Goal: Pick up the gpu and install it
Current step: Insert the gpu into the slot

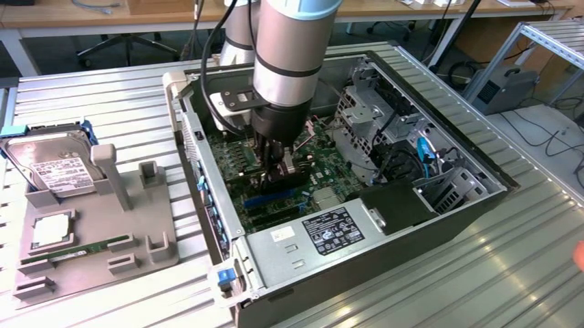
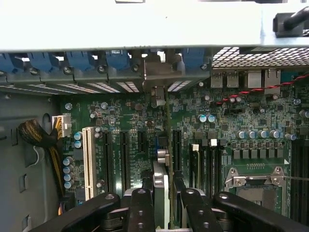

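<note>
Fingers of the gripper [image 2: 161, 203] are clamped on the gpu [image 2: 161, 186], held edge-on low inside the computer case [image 1: 438, 219], apparently just above the motherboard [image 2: 231, 121] slots. A drive cage [image 1: 365, 116] crowds the exterior view's right; a hard drive [image 1: 55, 171] and RAM stick [image 1: 78, 250] sit well apart on the left.

labels seen: I make out a white label on the hard drive [image 1: 57, 175] | a black sticker with white print on the power supply [image 1: 332, 231] | print on both too small for me to read
</note>
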`<state>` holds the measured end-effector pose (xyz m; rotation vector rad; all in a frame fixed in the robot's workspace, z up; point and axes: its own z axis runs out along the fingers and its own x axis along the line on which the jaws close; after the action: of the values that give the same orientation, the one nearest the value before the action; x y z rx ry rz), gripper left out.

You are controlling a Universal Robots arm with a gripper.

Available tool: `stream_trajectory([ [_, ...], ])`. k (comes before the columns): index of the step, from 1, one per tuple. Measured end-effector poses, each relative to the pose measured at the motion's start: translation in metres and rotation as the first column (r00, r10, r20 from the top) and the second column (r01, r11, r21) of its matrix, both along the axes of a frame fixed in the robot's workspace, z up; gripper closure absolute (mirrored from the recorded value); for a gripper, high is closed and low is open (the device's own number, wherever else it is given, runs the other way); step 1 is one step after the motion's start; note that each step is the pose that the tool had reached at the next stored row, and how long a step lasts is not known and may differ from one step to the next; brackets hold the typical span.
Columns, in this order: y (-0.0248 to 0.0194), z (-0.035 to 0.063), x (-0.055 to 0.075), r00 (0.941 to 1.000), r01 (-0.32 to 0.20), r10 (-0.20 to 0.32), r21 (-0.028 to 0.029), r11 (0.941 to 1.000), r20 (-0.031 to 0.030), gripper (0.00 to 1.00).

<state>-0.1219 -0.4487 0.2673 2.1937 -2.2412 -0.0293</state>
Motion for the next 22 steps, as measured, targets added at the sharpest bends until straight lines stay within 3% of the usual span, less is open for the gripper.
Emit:
stream_trajectory([
  [9,-0.0009,-0.0052,0.0,1.0,0.0,0.0,-0.0024,1.0,-0.0003,0.73],
  [22,-0.0008,-0.0042,0.0002,1.0,0.008,-0.008,-0.0034,1.0,0.0003,0.73],
])
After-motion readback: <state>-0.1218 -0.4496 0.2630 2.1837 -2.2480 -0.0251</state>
